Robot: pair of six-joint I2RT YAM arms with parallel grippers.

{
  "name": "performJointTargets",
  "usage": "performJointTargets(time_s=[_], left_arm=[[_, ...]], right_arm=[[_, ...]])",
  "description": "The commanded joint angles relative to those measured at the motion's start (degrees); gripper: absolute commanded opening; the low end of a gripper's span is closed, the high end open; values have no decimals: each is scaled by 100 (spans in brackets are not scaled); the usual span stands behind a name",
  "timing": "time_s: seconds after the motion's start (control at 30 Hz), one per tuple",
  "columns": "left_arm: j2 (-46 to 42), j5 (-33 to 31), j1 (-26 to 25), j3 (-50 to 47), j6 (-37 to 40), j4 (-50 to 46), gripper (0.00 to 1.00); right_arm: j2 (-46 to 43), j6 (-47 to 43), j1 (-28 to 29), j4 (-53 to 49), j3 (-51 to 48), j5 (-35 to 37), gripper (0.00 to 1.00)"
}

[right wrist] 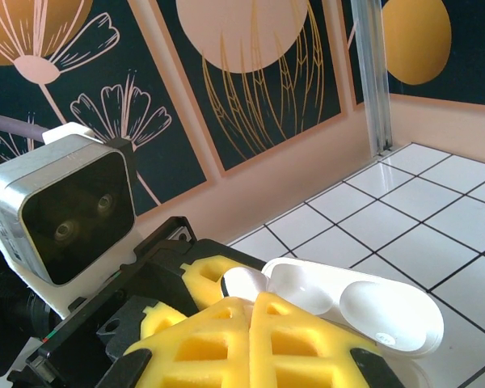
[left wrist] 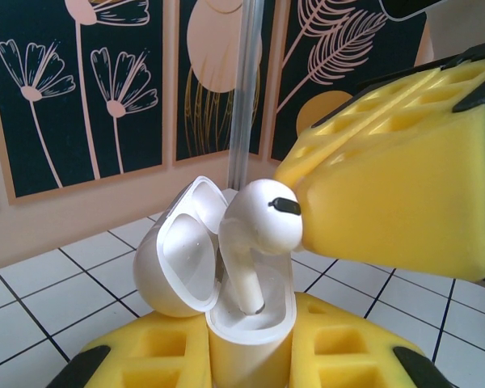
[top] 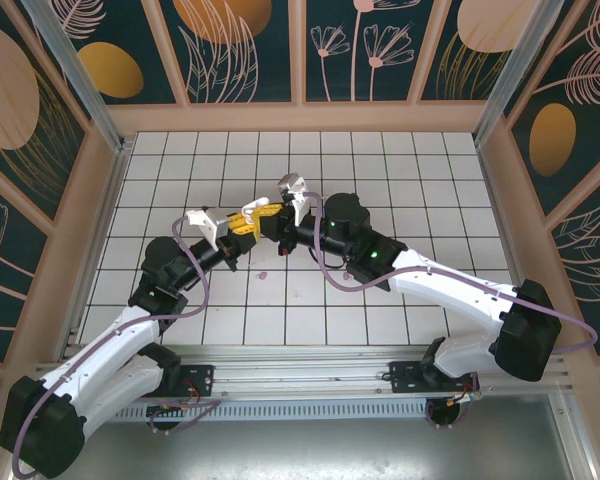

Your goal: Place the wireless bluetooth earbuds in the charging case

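White plastic first: one white charging case [left wrist: 174, 275], lid hinged open, stands pinched between the left gripper's [top: 244, 223] two yellow foam pads. One white earbud [left wrist: 263, 214] sits stem-down in the case, its head beside the right gripper's shut fingertips. Two pale purple specks lie on the tiled table [top: 380, 170].

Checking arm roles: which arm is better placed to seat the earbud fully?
Right. The right jaws are shut beside the earbud, its stem in the open case; the left jaws only hold the case.
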Motion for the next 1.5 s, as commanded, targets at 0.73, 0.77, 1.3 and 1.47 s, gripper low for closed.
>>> performJointTargets(time_s=[0.73, 0.77, 1.3, 1.47], left_arm=[[-151, -87, 33, 83, -8, 266, 0], [-146, -80, 33, 83, -8, 263, 0], [-106, -109, 32, 83, 45, 207, 0], [-90, -165, 33, 100, 71, 147, 0]], right_arm=[[43, -220, 67, -491, 26, 403, 15], [42, -213, 61, -505, 38, 436, 17], [20, -192, 61, -584, 142, 481, 30], [-80, -198, 66, -636, 186, 524, 37]])
